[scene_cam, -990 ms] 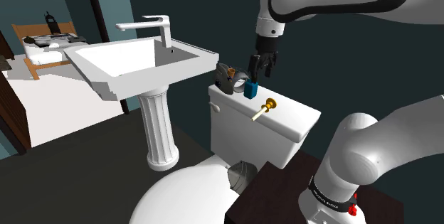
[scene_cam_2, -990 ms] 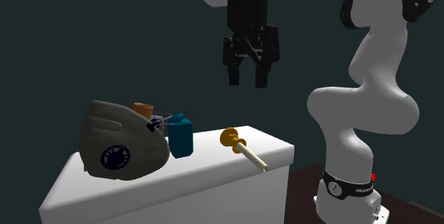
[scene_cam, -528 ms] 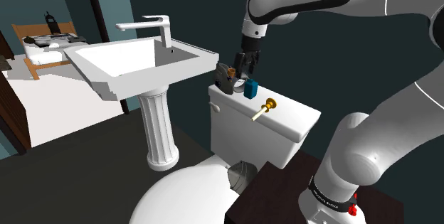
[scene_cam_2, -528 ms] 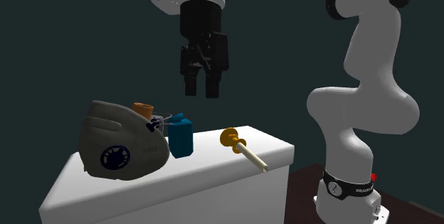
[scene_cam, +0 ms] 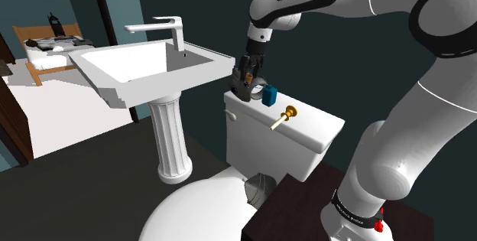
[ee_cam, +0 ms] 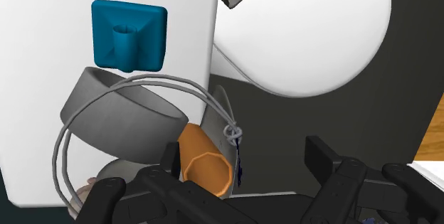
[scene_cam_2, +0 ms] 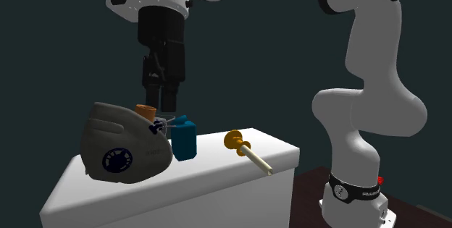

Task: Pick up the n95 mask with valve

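1. Far left of the shoulder view, a white pedestal sink (scene_cam: 115, 75) with a white faucet (scene_cam: 157, 27) stands next to the toilet
2. At centre frame is the white toilet tank (scene_cam: 264, 136). The grey n95 mask (scene_cam: 238, 88) rests at the left end of its lid, and in the second exterior view the mask's dark round valve (scene_cam_2: 116, 160) faces the camera
3. An orange cup-like piece (scene_cam_2: 146, 109) pokes up just behind the mask's top
4. The black gripper (scene_cam: 248, 77) hangs right over the mask. In the wrist view its fingers (ee_cam: 321, 160) stand wide apart and clasp nothing, with the orange piece close to one finger
5. Just right of the mask sits a blue bottle (scene_cam: 269, 95), then a gold-headed tool (scene_cam: 288, 112) with a pale handle
6. At lower right is the arm's white base (scene_cam: 367, 201)
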